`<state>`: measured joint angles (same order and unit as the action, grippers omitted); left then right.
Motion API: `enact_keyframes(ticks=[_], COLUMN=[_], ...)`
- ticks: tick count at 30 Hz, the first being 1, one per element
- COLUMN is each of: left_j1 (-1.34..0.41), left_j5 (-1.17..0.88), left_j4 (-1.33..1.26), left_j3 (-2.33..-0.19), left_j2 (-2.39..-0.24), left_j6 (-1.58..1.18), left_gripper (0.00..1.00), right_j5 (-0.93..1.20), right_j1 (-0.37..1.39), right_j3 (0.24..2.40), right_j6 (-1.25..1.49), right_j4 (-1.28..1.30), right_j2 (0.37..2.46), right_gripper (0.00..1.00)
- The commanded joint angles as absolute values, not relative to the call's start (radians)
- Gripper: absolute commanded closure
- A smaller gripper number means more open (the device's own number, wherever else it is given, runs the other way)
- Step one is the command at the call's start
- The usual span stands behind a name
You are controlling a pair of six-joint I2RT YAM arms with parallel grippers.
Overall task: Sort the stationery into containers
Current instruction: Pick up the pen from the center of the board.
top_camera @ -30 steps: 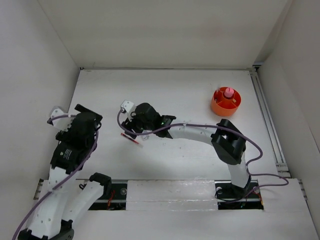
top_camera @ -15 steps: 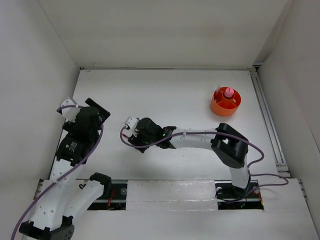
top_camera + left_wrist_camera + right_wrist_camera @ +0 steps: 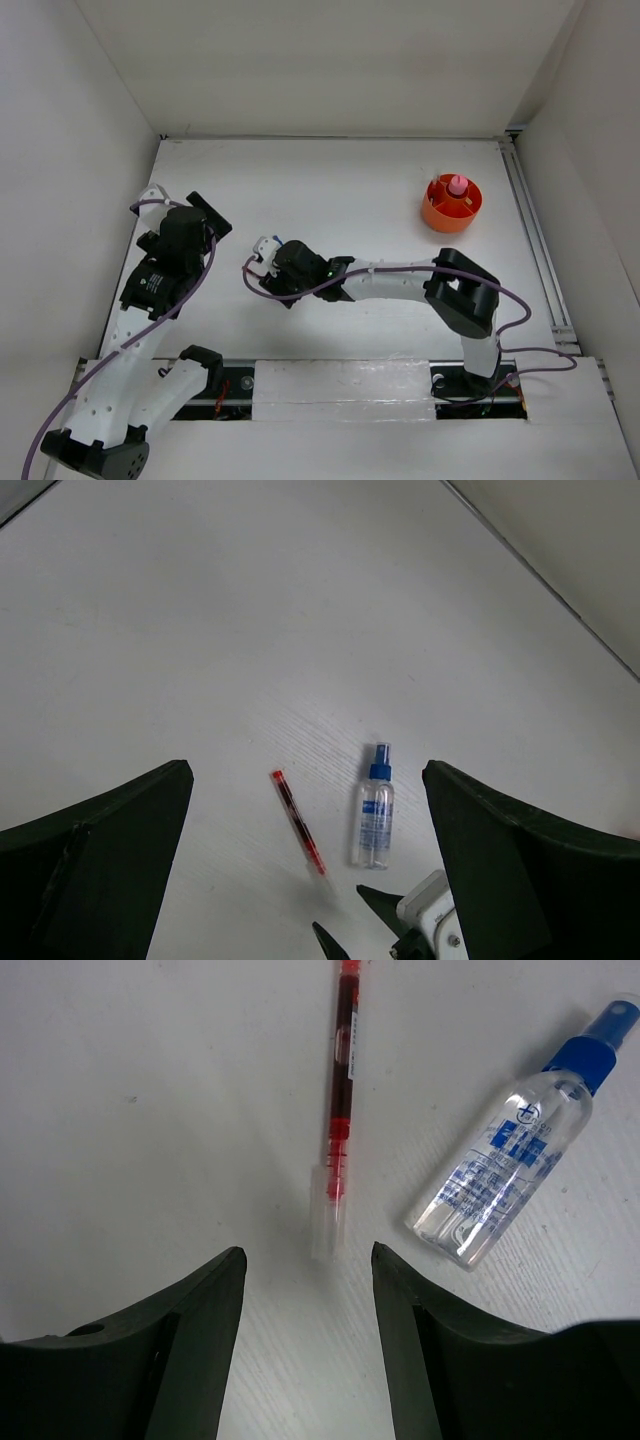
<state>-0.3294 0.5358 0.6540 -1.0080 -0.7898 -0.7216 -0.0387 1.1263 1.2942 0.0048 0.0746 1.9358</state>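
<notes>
Left gripper [image 3: 305,772]: jaws wide apart, nothing between them. On white table surface [image 3: 200,600]: thin red pen [image 3: 297,822] lying flat, just beside clear plastic blue-capped spray bottle [image 3: 375,820], at an angle to it, not touching. White/black robot part [image 3: 425,920] at bottom edge, near bottle base.

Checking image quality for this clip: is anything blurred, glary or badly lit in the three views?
Top external: even, soft light, sharp; the round orange plastic tub reads clearly. Right wrist: thin red pen and clear blue-capped bottle crisp with faint shadows; the dark right hand is soft-edged. Left wrist: both items small but sharp; left hand dark, featureless.
</notes>
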Motion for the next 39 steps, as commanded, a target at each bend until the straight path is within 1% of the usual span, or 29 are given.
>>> enact_keyframes(ticks=[1,11,22,25,26,27,29,30,31,34,39], left_j1=[-0.327,-0.327,-0.327,-0.327,-0.327,-0.327,-0.327,-0.327,-0.327,-0.327,-0.327], left_j5=[0.529,0.529,0.529,0.520,0.520,0.485,0.422,0.390,0.335,0.285,0.308], left_j4=[0.620,0.620,0.611,0.611,0.611,0.592,0.559,0.558,0.575,0.640,0.696], left_j3=[-0.997,-0.997,-0.997,-0.997,-0.988,-0.988,-0.967,-0.966,-0.979,-1.012,-1.009], left_j2=[-0.781,-0.772,-0.753,-0.765,-0.765,-0.765,-0.794,-0.813,-0.836,-0.934,-1.037], left_j6=[-0.698,-0.698,-0.698,-0.698,-0.687,-0.687,-0.637,-0.637,-0.647,-0.721,-0.909], left_gripper=[0.00,0.00,0.00,0.00,0.00,0.00,0.00,0.00,0.00,0.00,0.00], right_j5=[-0.069,-0.078,-0.078,-0.068,-0.067,-0.067,-0.142,-0.182,-0.255,-0.320,-0.414], right_j1=[1.131,1.131,1.131,1.131,1.131,1.131,1.131,1.131,1.131,1.131,1.131], right_j3=[1.345,1.390,1.395,1.356,1.342,1.329,1.287,1.275,1.261,1.197,1.100], right_j6=[0.009,0.000,0.000,0.009,0.009,0.020,0.044,0.075,0.090,0.147,0.213], right_j4=[0.028,0.028,0.028,0.028,0.028,0.028,0.028,0.052,0.081,0.101,0.138], right_j2=[1.948,2.029,2.011,1.942,1.889,1.858,1.791,1.716,1.677,1.519,1.329], right_gripper=[0.41,0.42,0.43,0.43,0.43,0.43,0.42,0.42,0.41,0.40,0.40])
